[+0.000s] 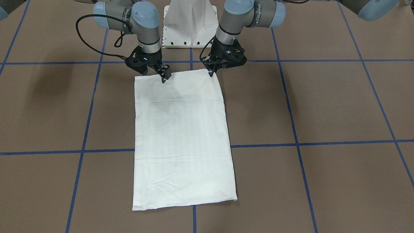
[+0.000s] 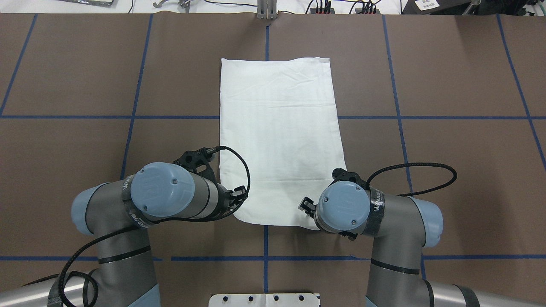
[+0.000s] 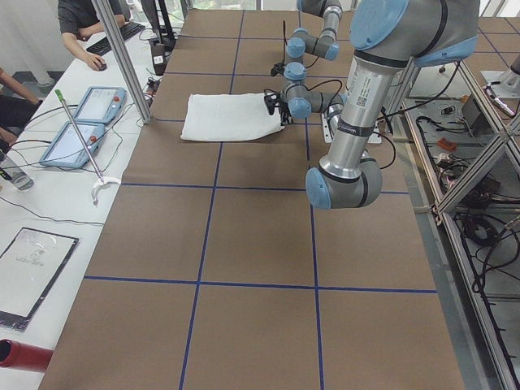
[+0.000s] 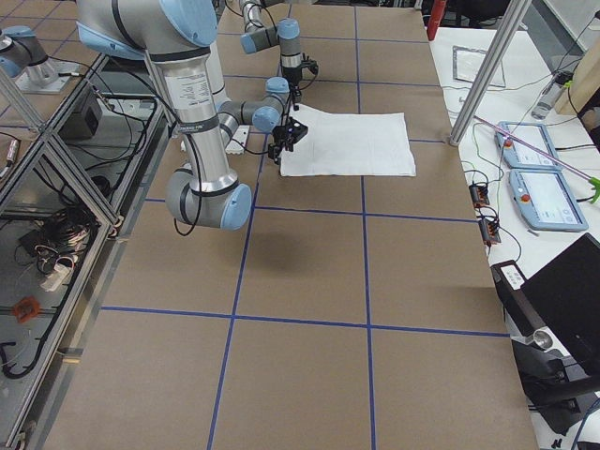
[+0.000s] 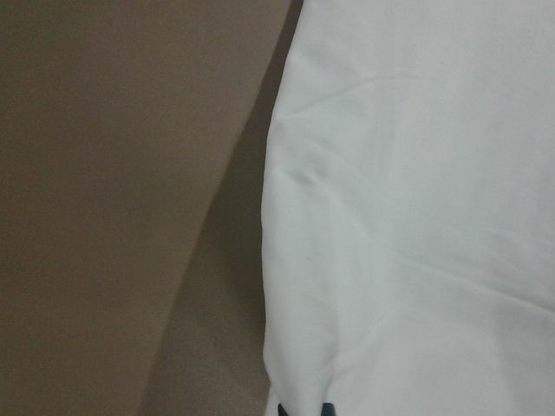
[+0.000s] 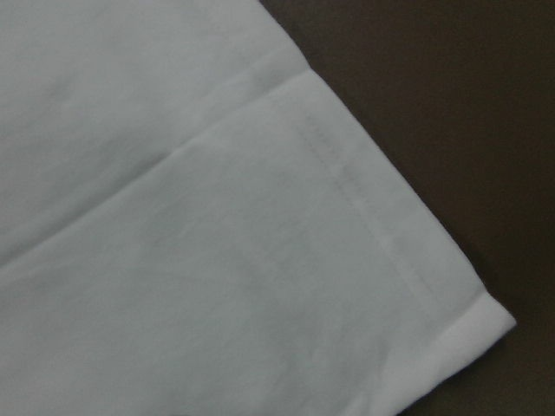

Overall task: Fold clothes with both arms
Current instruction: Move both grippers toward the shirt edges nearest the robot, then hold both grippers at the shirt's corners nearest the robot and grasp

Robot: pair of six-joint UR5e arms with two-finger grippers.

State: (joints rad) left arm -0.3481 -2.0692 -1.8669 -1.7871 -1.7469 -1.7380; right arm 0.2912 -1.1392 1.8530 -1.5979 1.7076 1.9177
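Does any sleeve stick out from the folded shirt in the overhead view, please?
No, the shirt lies as a plain white rectangle with no sleeve protruding.

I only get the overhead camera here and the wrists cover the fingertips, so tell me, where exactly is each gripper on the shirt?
Observer: In the front-facing view the left gripper has its tips at the T-shirt corner nearest the robot on its side.
Operator: And the other one?
Observer: The right gripper is on the same near edge, close to its own corner.
Operator: Is that edge off the table yet?
Observer: Only partly, it is lifted at the left gripper's corner. The left gripper has pinched cloth; the right one is open.
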